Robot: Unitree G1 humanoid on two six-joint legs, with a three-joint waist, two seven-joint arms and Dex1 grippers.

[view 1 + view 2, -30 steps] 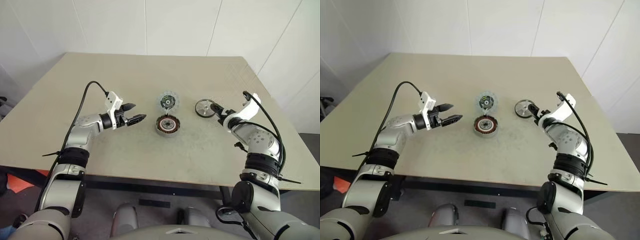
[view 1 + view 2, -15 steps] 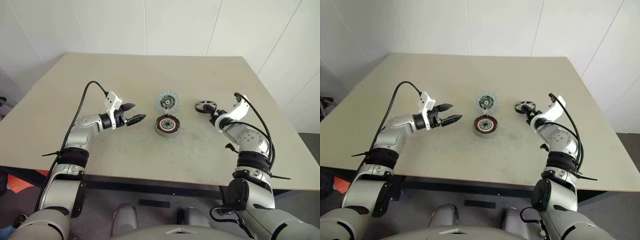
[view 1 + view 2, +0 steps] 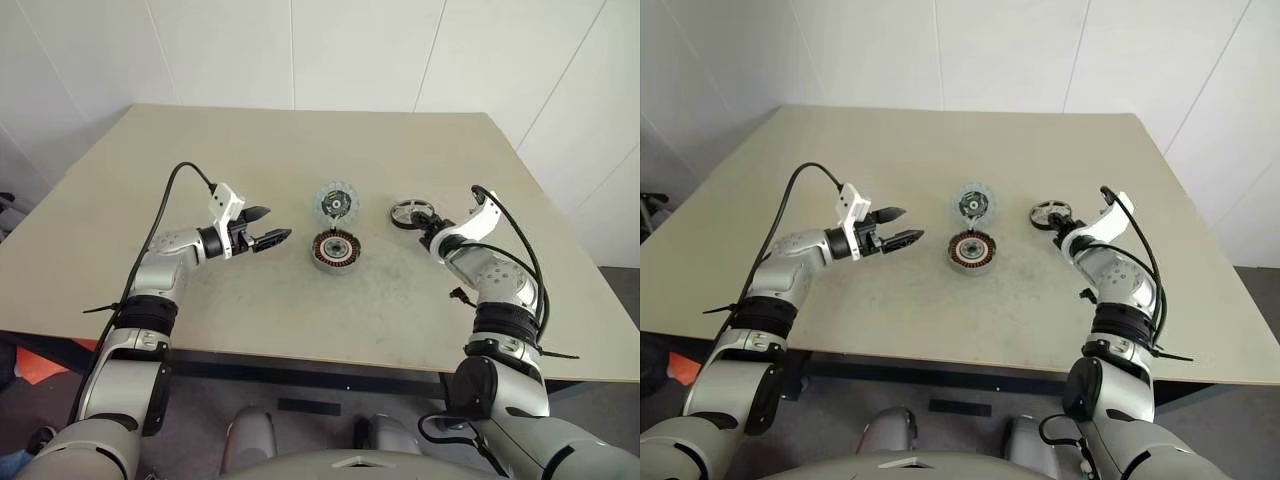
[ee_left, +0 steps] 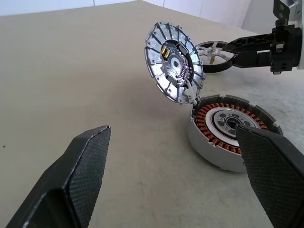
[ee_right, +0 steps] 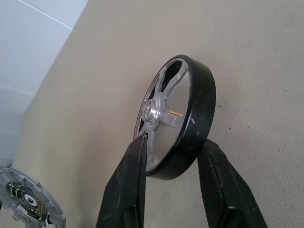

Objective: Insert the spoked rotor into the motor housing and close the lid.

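**Left jaws wide apart and empty, right jaws pinching the rotor's rim**

The beige table (image 3: 250,150) carries three motor parts in a loose row near its middle, with one arm reaching in from each side.

The left gripper (image 3: 278,224) hovers a hand's width above the tabletop, pointing at the parts from their left. Its two black fingers are spread wide, with nothing between them. It stands a little apart from the housing.

The motor housing (image 3: 334,250) sits flat on the table between the two grippers. It is a pale round cup with a ring of copper-brown windings around a silvery centre, open at the top.

The lid (image 3: 335,201), a pale toothed disc with a dark centre, stands tilted up behind the housing. Its lower edge meets the housing's far rim.

The spoked rotor (image 3: 407,212), a black-rimmed ring with silver spokes and a small hub, is to the right of the lid and well apart from the housing. The right gripper (image 3: 422,218) has closed on its near rim, one finger inside the ring and one against the black outer wall.
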